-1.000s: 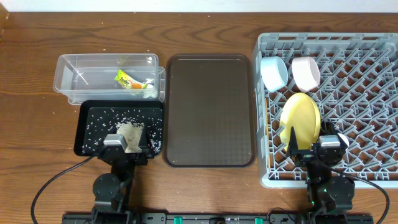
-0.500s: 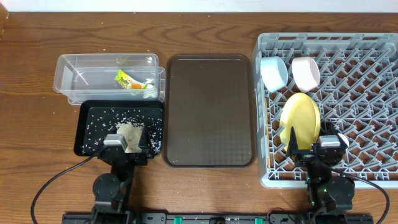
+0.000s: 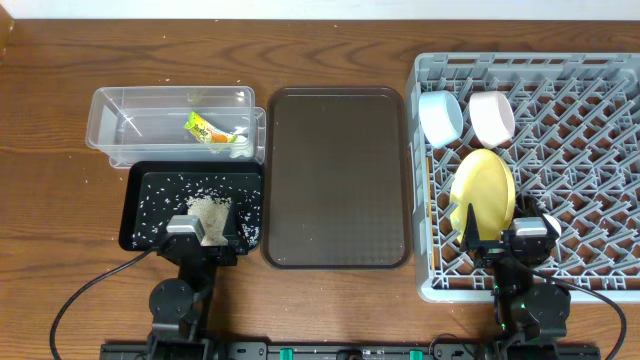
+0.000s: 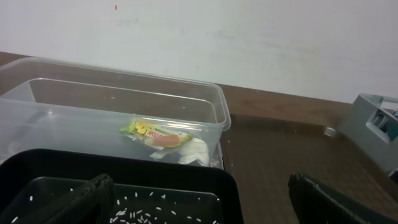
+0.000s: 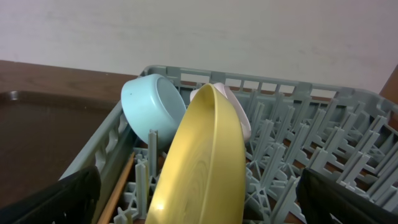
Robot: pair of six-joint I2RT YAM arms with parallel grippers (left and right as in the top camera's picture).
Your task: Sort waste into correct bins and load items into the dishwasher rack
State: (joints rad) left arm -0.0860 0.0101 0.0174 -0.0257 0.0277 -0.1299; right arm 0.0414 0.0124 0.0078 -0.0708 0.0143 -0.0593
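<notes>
At the near edge of the wooden table (image 3: 50,200), the left gripper (image 4: 211,208) hangs over the front lip of the shallow black tray (image 3: 150,190). Its fingers are spread wide with nothing between them. White rice grains (image 3: 208,212) lie in the tray, heaped just ahead of the gripper and scattered thinly toward the left and far sides.

On the other side, the right gripper (image 5: 205,208) sits over the front left part of the grey dishwasher rack (image 3: 600,150). Its fingers are also parted wide and grip nothing. Just ahead of them the round yellow plate (image 3: 483,190) stands on edge among the pegs, leaning slightly. A thin wooden chopstick (image 5: 119,185) slants along the rack's left wall beside the plate.

Between the black tray and the rack lies the dark-brown serving tray (image 3: 336,180), flat on the table.

Further back on the left, the clear plastic tub (image 3: 110,125) touches the far side of the black tray. The green-yellow snack wrapper (image 4: 155,132) lies on the tub's floor toward its right end, with a pale crumpled scrap (image 4: 194,150) just beside it.

In the rack's far left corner the light-blue bowl (image 3: 440,118) rests tilted on its side against the pegs. The light-pink bowl (image 3: 492,117) is propped the same way just to its right, behind the plate
</notes>
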